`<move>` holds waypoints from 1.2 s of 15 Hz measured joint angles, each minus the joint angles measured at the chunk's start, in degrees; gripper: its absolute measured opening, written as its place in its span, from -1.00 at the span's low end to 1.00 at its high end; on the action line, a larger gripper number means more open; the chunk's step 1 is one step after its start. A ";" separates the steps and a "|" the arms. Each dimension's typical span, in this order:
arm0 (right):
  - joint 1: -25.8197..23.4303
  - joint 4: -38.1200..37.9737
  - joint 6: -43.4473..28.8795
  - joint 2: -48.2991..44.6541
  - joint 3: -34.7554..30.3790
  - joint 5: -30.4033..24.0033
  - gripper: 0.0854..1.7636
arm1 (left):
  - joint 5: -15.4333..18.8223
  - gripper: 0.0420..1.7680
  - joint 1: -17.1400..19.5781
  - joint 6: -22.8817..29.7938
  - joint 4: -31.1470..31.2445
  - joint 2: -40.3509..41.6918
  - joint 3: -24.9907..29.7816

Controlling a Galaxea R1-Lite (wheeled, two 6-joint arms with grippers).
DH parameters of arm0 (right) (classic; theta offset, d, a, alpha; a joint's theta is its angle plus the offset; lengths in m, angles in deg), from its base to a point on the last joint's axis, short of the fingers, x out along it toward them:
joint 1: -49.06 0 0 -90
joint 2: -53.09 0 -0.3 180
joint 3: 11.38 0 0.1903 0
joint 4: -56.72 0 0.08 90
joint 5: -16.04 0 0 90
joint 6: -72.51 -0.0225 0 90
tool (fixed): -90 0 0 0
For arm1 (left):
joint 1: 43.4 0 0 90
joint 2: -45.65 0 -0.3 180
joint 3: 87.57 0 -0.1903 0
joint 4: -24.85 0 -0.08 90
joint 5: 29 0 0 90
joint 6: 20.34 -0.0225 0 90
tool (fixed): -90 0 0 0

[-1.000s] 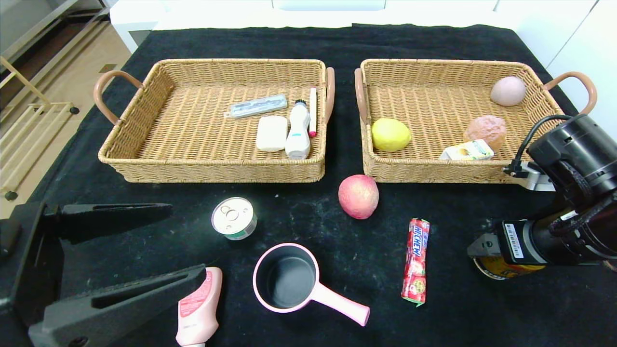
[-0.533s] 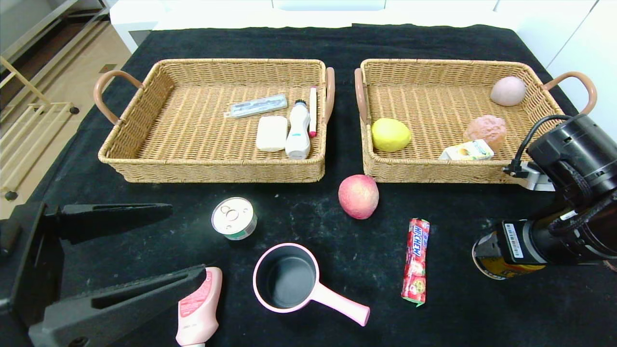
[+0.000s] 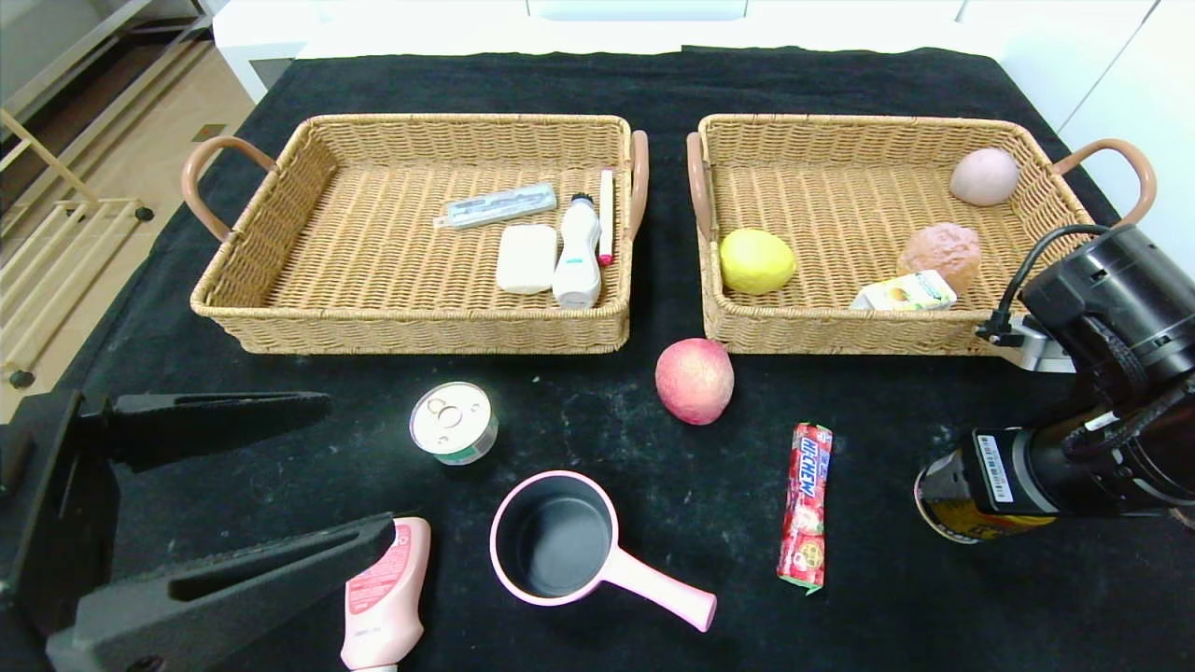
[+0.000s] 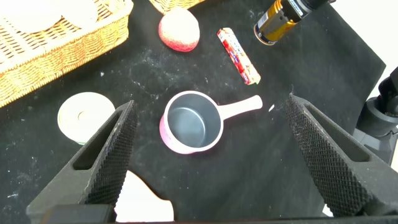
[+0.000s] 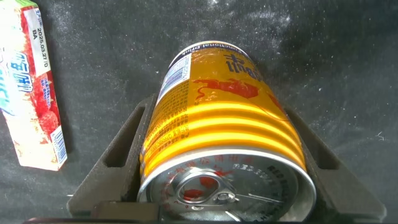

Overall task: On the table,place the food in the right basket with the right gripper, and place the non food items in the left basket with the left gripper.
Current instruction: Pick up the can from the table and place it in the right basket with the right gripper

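My right gripper (image 3: 945,495) is shut on a yellow drink can (image 3: 954,525) near the table's front right; in the right wrist view the can (image 5: 224,118) sits between both fingers (image 5: 118,158). My left gripper (image 3: 359,467) is open and empty at the front left, above the cloth by a pink saucepan (image 3: 553,537) and a pink bottle (image 3: 383,597); the saucepan (image 4: 189,122) shows between the fingers in the left wrist view. A peach (image 3: 694,380), a Hi-Chew candy roll (image 3: 806,504) and a small tin (image 3: 453,422) lie on the cloth.
The left basket (image 3: 411,329) holds a soap bar, a white bottle, a pen and a flat case. The right basket (image 3: 840,333) holds a lemon, two round foods and a small carton. The table's right edge is close to my right arm.
The right gripper's finger that stuck out left of the can has drawn in against it. The left gripper and the other objects have not moved.
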 joint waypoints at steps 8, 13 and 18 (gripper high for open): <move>0.96 -0.30 0.02 -1.15 -0.52 -0.11 0.38 | 0.01 0.94 0.00 -0.04 -0.33 0.05 0.13; 1.67 -0.69 0.85 -4.33 1.93 3.04 0.37 | 0.01 0.94 0.05 -0.01 -0.28 -0.01 -0.09; 1.90 -2.97 3.39 -4.90 11.93 5.90 0.37 | -0.02 0.94 0.09 0.02 -0.26 0.29 -0.24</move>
